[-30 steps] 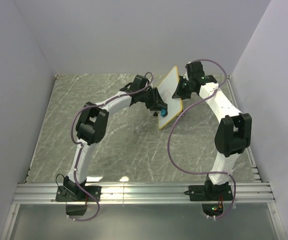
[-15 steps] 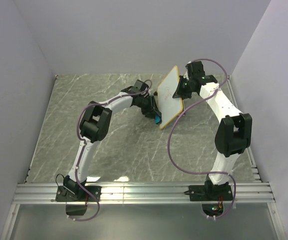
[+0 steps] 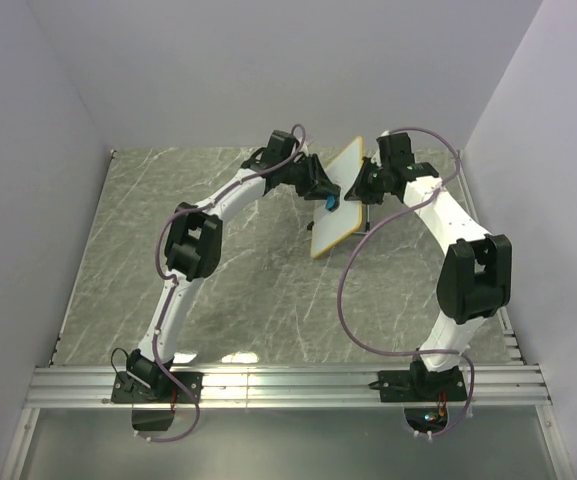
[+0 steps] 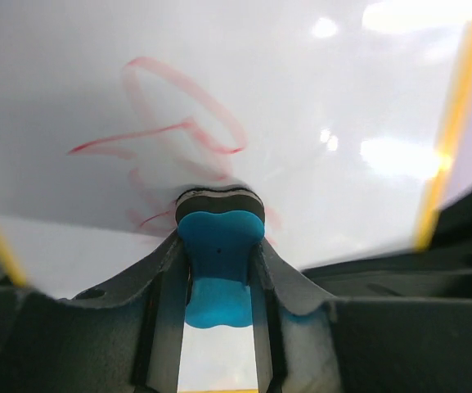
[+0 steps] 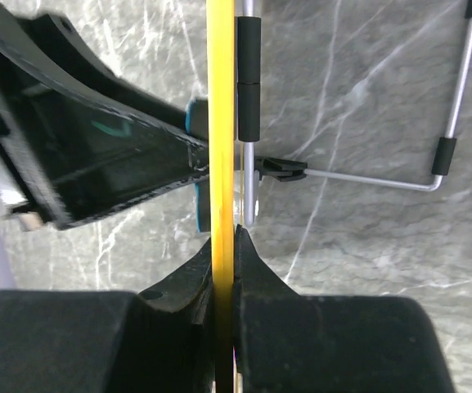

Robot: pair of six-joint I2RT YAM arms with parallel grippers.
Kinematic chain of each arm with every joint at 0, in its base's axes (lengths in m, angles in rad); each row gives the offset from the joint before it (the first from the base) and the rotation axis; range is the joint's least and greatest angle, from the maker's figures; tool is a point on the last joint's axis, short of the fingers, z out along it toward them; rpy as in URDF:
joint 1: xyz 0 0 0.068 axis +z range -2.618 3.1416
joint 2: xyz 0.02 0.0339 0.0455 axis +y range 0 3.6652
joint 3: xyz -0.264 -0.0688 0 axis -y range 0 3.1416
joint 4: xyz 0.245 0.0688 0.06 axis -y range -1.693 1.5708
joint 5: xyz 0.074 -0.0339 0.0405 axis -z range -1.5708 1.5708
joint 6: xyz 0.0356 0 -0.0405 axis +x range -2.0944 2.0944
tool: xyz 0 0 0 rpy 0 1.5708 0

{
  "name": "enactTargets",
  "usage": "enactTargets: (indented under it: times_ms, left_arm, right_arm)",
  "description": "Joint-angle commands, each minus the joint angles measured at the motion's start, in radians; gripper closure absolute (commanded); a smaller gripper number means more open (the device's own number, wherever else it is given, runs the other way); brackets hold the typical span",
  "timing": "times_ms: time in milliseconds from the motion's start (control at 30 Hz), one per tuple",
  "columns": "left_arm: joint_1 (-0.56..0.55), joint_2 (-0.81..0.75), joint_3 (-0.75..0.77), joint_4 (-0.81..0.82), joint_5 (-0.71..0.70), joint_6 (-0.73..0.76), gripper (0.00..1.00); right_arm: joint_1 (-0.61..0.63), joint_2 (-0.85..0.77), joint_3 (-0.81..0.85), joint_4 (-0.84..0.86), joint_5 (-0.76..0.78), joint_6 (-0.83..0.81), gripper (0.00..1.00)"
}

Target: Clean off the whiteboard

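The grey marbled table [image 3: 218,290] carries both arms at its near edge. Over its far middle stands the whiteboard [image 3: 332,230], tilted up on edge between the two arms, with its white face toward the left arm and its back toward the right. Whether its lower corner touches the table cannot be told. The right fingers [image 3: 357,190] are closed tight on the board's yellow rim [image 5: 220,98], one on each side. The left fingers [image 3: 326,199] are clamped on a blue eraser [image 4: 218,254], whose dark pad presses against the white face. Behind the board, thin metal easel legs [image 5: 432,155] with black sleeves stick out. Red scribbles [image 4: 182,131] loop just above the eraser.
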Motion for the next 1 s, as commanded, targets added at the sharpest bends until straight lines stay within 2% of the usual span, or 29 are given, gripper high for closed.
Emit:
enactTargets:
  times_ms: [0,100,400,567,700,800,967]
  left_arm:
    - [-0.029,-0.048,0.041,0.160,0.109,-0.041,1.00]
    - [-0.032,-0.088,0.021,0.193,0.146,-0.059,1.00]
    - [-0.049,-0.102,0.030,0.137,0.132,0.001,1.00]
    - [-0.033,-0.031,0.039,-0.016,0.063,0.054,1.00]
    - [-0.030,0.019,-0.010,-0.150,-0.056,0.191,1.00]
    - [-0.026,0.065,-0.022,-0.225,-0.106,0.226,1.00]
    - [-0.013,0.105,-0.043,-0.244,-0.115,0.231,1.00]
  right_arm:
    - [0.067,-0.045,-0.063,-0.003,-0.263,0.093,1.00]
    - [0.075,-0.051,-0.087,0.014,-0.276,0.095,1.00]
    - [0.095,-0.019,-0.046,0.000,-0.312,0.079,1.00]
    - [0.101,-0.031,-0.052,-0.005,-0.315,0.073,1.00]
    - [0.104,-0.039,-0.052,-0.008,-0.322,0.070,1.00]
    - [0.106,-0.041,-0.054,-0.008,-0.328,0.067,1.00]
    - [0.113,-0.038,-0.049,-0.006,-0.338,0.065,1.00]
